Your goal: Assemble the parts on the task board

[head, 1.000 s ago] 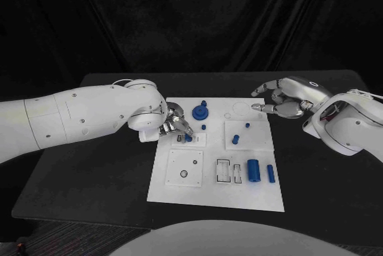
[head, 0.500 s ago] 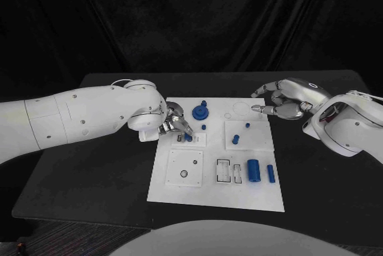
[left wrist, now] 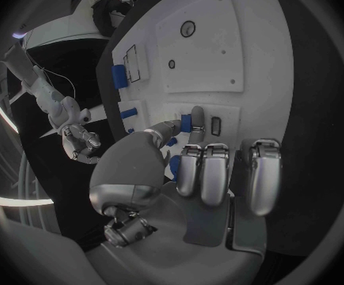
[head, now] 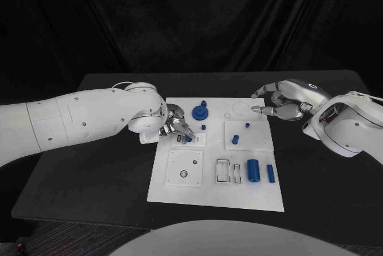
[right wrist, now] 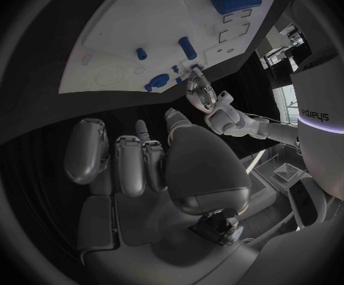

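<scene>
- Left hand pinches a small blue peg between thumb and a fingertip, over a small white block near the left edge of the task board; its other fingers lie side by side, curled toward the board
- Against the picture of a second ago, this hand sits in nearly the same place, with the left arm's elbow end a little lower in the head view; the board and its parts have not moved
- Right hand hovers beside the board's far right corner, fingers curled in on nothing, much as before
- Blue knob-shaped part stands just beyond the left hand's fingertips
- Two small blue pegs sit on the square plate in the board's middle right
- Large blue cylinder and a thinner blue pin lie side by side near the board's right edge, well apart from both hands
</scene>
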You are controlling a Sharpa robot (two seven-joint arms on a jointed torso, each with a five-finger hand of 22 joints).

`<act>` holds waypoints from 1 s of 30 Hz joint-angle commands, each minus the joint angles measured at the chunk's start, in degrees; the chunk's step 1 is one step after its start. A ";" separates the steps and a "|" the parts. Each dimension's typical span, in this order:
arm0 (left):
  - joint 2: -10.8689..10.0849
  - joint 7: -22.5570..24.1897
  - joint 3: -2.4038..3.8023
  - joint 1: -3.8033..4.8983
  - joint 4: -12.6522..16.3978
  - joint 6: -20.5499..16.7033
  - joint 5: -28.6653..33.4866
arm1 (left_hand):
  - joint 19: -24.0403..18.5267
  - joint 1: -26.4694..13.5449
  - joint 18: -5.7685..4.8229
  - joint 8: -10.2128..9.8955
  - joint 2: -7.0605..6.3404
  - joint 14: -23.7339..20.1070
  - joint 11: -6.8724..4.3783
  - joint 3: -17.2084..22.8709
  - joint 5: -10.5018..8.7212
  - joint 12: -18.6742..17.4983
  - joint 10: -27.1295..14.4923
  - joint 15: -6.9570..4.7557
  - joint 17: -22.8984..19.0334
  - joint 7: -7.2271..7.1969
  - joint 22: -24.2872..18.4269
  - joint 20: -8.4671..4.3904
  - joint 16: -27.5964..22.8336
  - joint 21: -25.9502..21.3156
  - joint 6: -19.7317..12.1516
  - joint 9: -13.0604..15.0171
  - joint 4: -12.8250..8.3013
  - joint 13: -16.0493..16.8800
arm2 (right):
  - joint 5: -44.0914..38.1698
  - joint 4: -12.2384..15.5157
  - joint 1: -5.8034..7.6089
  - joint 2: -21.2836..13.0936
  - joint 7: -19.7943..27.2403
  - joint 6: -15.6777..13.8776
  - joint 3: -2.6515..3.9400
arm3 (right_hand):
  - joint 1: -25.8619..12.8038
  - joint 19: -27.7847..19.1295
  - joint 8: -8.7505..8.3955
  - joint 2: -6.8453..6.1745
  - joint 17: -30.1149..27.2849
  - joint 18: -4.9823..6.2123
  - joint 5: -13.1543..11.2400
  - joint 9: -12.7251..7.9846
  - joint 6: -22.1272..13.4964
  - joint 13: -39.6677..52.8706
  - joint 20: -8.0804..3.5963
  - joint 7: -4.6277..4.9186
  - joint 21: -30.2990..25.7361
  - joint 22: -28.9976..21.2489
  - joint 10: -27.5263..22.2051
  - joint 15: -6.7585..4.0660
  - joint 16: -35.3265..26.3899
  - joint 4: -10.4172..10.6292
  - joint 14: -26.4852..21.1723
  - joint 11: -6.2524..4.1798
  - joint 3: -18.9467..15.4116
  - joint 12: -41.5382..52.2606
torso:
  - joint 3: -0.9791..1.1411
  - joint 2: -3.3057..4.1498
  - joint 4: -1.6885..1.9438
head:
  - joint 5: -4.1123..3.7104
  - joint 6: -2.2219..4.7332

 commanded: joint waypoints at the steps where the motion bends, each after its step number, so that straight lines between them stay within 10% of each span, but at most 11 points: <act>1: 0.02 0.30 -0.23 -0.50 0.29 0.65 -0.26 | 2.83 -0.12 0.26 -0.38 0.40 6.16 -0.16 1.54 0.26 0.16 6.08 -0.23 15.08 -0.25 12.11 -0.15 0.15 -0.33 0.00 -0.10 -1.25 15.00 | -0.33 -0.01 -0.16 0.04 -0.96 0.40 0.03 | 0.65 -0.57 -0.38 0.10 2.88 0.11 0.21 -0.09 0.50 9.75 -0.01 -0.06 -0.15 8.95 1.80 0.37 -0.22 -0.14 3.70 0.35 0.02 -0.39 | 0.00 -0.03 0.02 | 0.03 -0.01; 25: -0.51 0.89 -0.23 -0.57 0.60 1.85 -0.27 | 2.54 0.01 0.36 -0.57 0.30 6.16 -0.15 2.24 0.34 0.16 6.08 -0.22 15.08 -0.28 11.85 -0.12 0.15 -0.60 0.23 0.22 -1.69 15.00 | -0.33 -0.38 -0.30 0.18 -1.26 0.91 0.03 | 0.73 -0.62 -0.43 0.20 2.76 0.15 0.25 -0.15 0.51 9.54 -0.02 -0.05 -0.34 8.90 1.67 0.37 -0.31 -0.13 3.68 0.35 0.07 -0.56 | 0.01 0.03 0.04 | 0.23 -0.01; 30: -0.13 1.03 -0.23 -0.57 -0.04 2.38 -0.27 | 2.29 -0.46 0.44 -0.96 0.23 6.16 -0.09 2.22 -2.62 0.16 6.08 -0.15 15.08 -0.23 11.62 -0.06 0.15 -0.88 0.28 0.66 -1.47 15.00 | -0.33 -0.43 -0.31 0.25 -1.34 1.11 0.03 | 0.74 -0.62 -0.44 0.22 2.76 0.15 0.25 -0.16 0.52 9.52 -0.02 -0.04 -0.36 8.90 1.66 0.37 -0.31 -0.13 3.68 0.35 0.08 -0.57 | 0.02 0.04 0.07 | 0.20 -0.01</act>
